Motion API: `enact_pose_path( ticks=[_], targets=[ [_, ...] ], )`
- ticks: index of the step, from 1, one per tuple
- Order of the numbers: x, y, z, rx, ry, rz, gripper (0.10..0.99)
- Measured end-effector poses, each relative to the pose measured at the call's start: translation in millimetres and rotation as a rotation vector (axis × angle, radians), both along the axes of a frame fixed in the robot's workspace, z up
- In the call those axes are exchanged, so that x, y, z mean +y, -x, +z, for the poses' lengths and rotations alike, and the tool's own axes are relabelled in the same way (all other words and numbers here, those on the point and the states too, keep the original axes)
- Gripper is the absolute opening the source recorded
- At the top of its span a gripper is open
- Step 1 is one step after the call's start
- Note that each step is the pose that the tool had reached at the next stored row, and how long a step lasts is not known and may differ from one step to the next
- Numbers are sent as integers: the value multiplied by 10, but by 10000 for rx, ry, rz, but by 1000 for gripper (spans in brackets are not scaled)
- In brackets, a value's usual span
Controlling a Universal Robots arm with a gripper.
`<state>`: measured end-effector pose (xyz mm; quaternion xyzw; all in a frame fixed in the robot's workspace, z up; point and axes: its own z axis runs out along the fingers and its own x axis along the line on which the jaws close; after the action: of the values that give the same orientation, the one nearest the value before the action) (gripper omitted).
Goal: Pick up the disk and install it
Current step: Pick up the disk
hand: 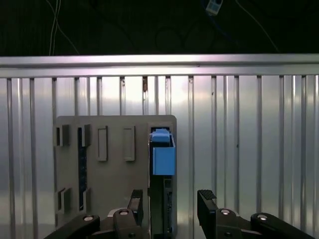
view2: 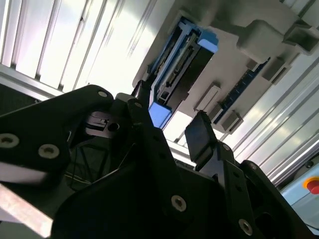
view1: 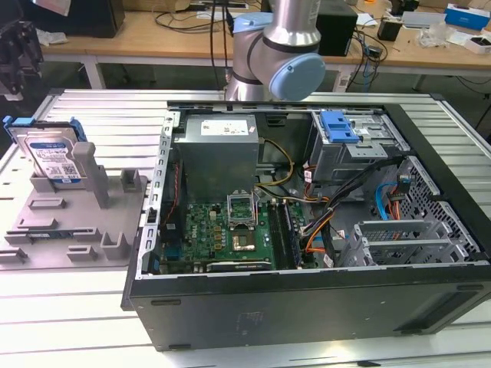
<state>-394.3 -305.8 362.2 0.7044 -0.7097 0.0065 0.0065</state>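
The disk [view1: 54, 157] stands on edge in a grey fixture [view1: 77, 230] at the exterior view's left, its silver face and blue carrier showing. In both wrist views I look along the gripper at the disk's thin blue-framed edge [hand: 162, 158] [view2: 180, 52] in the fixture [hand: 109, 174]. My gripper [hand: 171, 206] [view2: 172, 124] is open. Its two dark fingers [hand: 207, 203] stand on either side of the disk's line, wider apart than the disk, and I see no contact with it.
An open computer case [view1: 146, 253] lies on the ribbed metal table [view1: 69, 330] beside the fixture, with a blue-handled drive bay [view1: 337, 126] at its far corner. The arm's joint [view1: 280, 54] hangs over the case's back edge. A wooden bench [view1: 153, 34] runs behind.
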Motion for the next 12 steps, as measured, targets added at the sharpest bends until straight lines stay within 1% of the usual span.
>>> enact_pose_path(
  ticks=[2,12],
  targets=[
    [-2,32,-21,-2,-1,0,557],
    [-7,119,-109,0,0,-11,557]
  ],
)
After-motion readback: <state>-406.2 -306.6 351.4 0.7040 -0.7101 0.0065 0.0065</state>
